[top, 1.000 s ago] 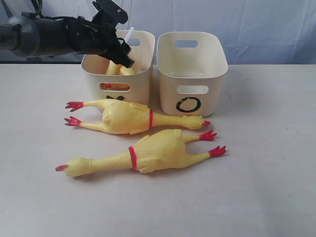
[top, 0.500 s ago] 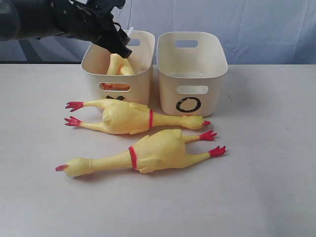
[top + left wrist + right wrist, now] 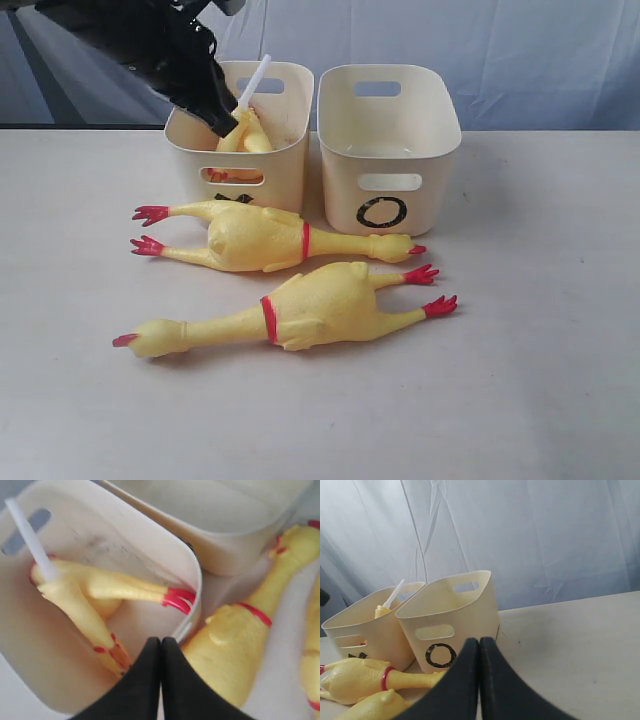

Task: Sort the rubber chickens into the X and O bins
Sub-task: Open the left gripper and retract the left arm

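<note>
One pale, matt bench (image 3: 540,380), wide open on the right pincer's (image 3: 479,642) side. Two cream plastic tubs, smooth, round-cornered and slot-handled, stand close side by side. The X bin (image 3: 285,165) sits under the left pincer (image 3: 225,128), its mark mostly hidden. The O bin (image 3: 400,150) stands ahead of the right pincer, black O legible. Two large rubber chickens (image 3: 255,238) (image 3: 310,305), yellow and pimpled with red feet and neck bands, lie head-to-tail just outside the X bin. Two smaller chickens (image 3: 120,587) lie inside the X bin below the left pincer, one bearing a tilted white tube (image 3: 252,82). Both pincers: tips together, empty.

The left gripper (image 3: 161,645) and right gripper (image 3: 479,645) are both closed.
</note>
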Tool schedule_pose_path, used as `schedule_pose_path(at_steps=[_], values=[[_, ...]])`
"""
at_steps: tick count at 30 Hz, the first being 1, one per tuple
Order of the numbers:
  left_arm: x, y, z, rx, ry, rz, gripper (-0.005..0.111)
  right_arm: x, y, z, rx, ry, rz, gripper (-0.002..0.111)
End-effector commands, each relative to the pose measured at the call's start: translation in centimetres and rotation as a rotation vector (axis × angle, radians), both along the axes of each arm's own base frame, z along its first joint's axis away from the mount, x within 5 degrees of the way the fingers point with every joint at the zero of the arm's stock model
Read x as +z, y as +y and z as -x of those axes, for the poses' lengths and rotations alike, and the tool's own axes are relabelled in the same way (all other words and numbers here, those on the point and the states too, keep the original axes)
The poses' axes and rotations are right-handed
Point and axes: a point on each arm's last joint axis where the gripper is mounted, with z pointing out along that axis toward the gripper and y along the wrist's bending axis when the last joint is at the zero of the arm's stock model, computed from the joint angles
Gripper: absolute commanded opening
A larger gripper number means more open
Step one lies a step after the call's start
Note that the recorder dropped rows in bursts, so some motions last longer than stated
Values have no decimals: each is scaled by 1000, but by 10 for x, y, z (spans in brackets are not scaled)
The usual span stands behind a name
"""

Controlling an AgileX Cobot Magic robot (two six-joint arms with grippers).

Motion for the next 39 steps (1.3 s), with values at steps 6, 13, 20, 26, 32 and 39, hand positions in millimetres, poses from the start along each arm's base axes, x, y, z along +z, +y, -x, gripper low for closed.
schedule_pose_path(at_steps=[6,13,20,26,32,39], values=[[5,14,19,164,149,-12,0,8,-2,0,-14,-94,-21,-1],[1,25,47,182,119,0,0,12,-2,1,-17,-120,-114,-1],[-5,38,93,223,101,87,0,14,-3,1,-20,-142,-123,-1],[-10,55,136,260,31,147,0,19,-6,1,-34,-171,-294,-1],[-6,71,179,268,-51,191,0,27,-4,3,-11,-135,-299,-1],[14,88,235,264,-178,316,0,68,-3,15,18,-208,-224,-1]])
